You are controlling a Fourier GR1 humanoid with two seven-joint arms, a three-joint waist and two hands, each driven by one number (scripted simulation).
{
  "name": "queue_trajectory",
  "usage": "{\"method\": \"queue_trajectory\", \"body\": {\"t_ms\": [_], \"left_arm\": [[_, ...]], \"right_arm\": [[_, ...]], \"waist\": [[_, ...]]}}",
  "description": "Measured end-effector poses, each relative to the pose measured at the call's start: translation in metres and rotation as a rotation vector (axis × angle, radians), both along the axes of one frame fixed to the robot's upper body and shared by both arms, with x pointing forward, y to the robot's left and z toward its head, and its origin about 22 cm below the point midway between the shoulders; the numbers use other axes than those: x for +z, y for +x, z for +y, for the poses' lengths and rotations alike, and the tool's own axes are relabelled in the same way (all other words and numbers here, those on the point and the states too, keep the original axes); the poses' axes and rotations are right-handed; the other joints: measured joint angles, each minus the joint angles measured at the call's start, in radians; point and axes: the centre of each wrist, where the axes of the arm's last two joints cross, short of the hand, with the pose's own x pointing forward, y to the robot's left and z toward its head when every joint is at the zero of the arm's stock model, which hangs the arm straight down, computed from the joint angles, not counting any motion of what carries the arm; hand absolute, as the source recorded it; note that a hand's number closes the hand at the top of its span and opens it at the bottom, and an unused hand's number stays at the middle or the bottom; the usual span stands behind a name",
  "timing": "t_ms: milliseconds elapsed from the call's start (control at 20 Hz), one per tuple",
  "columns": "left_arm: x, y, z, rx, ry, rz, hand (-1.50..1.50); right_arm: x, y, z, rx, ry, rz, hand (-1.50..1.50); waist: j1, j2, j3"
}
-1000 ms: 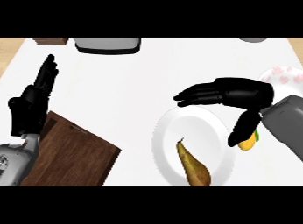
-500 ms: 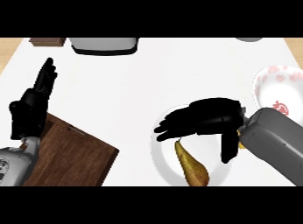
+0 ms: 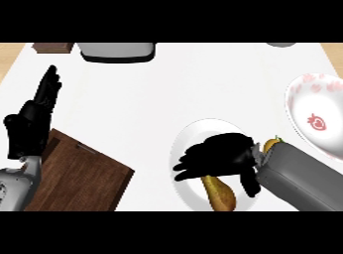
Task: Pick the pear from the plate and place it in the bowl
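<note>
On the white counter (image 3: 189, 94), toward its lower right, sits a white plate (image 3: 185, 144), and the right hand (image 3: 217, 158) lies low over the middle of it, its grey forearm coming in from the lower right corner. Its fingers spread and bend downward over the plate, with the thumb hanging toward the lower edge. The pear (image 3: 220, 192) lies on the plate just below that hand, brownish-yellow, its upper end hidden under the palm. Whether the fingers actually touch or close on the pear cannot be told from this view, since the hand covers that end. A small yellow-orange thing with a green tip (image 3: 272, 144) shows at the plate's right side, just behind the wrist; what it is stays unclear.

To the right, near the counter's edge and apart from the plate, stands the bowl (image 3: 322, 116), white with red markings inside.

At the far left the left hand (image 3: 32, 119) rests open, fingers straight and pointing up, next to a dark wooden cutting board (image 3: 79, 176). Along the back edge stand a grey appliance (image 3: 117, 50) and a small brown block (image 3: 55, 47).
</note>
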Motion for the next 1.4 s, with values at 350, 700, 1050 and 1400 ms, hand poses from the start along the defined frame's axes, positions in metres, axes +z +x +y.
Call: {"method": "queue_trajectory", "body": {"t_ms": [350, 700, 1050, 1400], "left_arm": [[0.002, 0.000, 0.003, -0.002, 0.006, -0.007, 0.00], [-0.003, 0.003, 0.002, -0.001, -0.001, 0.000, 0.00], [0.003, 0.000, 0.002, -0.003, -0.002, -0.005, 0.00], [-0.001, 0.004, 0.002, -0.004, 0.003, -0.007, 0.00]], "right_arm": [[-0.026, -0.009, 0.005, -0.016, -0.059, -0.024, -1.50], [-0.050, -0.003, 0.009, -0.027, -0.076, -0.025, -1.50], [-0.077, -0.005, 0.019, 0.018, -0.084, -0.049, 1.50], [-0.083, -0.003, 0.028, 0.093, -0.017, -0.099, 1.50]], "waist": [[-0.002, 0.000, 0.000], [-0.001, 0.001, 0.000], [0.001, -0.002, -0.001], [0.000, -0.005, -0.002]]}}
